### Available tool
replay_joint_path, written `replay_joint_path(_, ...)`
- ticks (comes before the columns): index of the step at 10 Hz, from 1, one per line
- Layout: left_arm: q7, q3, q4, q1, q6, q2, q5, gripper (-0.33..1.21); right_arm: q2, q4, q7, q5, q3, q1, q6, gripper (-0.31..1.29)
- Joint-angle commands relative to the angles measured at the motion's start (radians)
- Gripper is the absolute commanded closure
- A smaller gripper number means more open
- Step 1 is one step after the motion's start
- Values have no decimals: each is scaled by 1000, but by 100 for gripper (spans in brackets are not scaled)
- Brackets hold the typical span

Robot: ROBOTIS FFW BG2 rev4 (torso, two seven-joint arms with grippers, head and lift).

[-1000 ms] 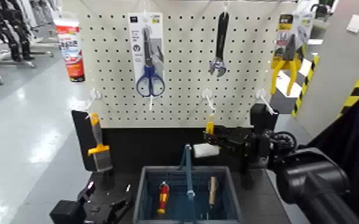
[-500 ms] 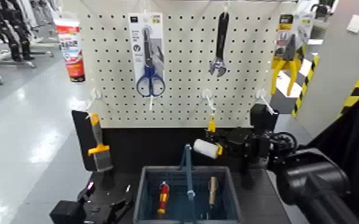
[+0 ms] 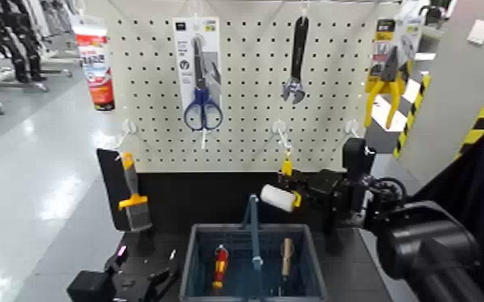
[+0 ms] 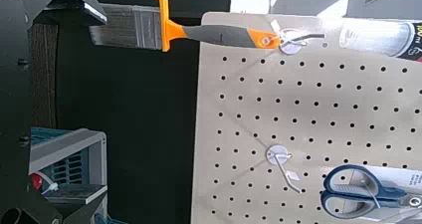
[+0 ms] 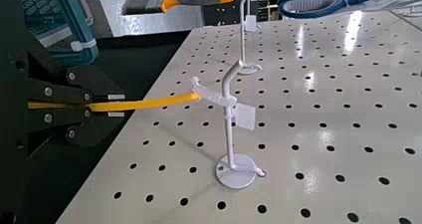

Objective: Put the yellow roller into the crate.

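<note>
The yellow roller (image 3: 277, 197) has its white sleeve tilted just above the crate's back edge, and its yellow handle (image 3: 285, 168) points up toward a white pegboard hook (image 3: 280, 128). My right gripper (image 3: 308, 193) is shut on the roller from the right. In the right wrist view its fingers (image 5: 62, 82) pinch the yellow handle (image 5: 139, 102), whose end is at the hook (image 5: 235, 114). The blue-grey crate (image 3: 198, 269) with its central handle bar (image 3: 252, 229) stands below. My left gripper (image 3: 145, 281) is open and idle at the lower left.
The crate holds a red screwdriver (image 3: 220, 265) and a tan-handled tool (image 3: 286, 257). On the pegboard (image 3: 245, 96) hang scissors (image 3: 203, 108), a wrench (image 3: 296, 64), yellow pliers (image 3: 386, 80) and an orange-and-grey flat brush (image 3: 131, 193).
The roller's white sleeve rose slightly and tilted from level to slanted. My right arm shifted a little to the right. The left arm stayed still.
</note>
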Motion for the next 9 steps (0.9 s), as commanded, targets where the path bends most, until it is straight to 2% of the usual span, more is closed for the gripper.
replay_joint_path(1, 0, -1, 0, 0, -1, 0, 0, 12, 0, -88, 7, 2, -38, 47, 41, 124)
replay_joint_path(4, 0, -1, 0, -1, -1, 0, 0, 12, 3, -154, 15, 0, -65, 98, 77, 124)
replay_joint_path(9, 0, -1, 1, 0, 1, 0, 2, 12, 3, -199, 26, -12, -56, 111, 96, 124)
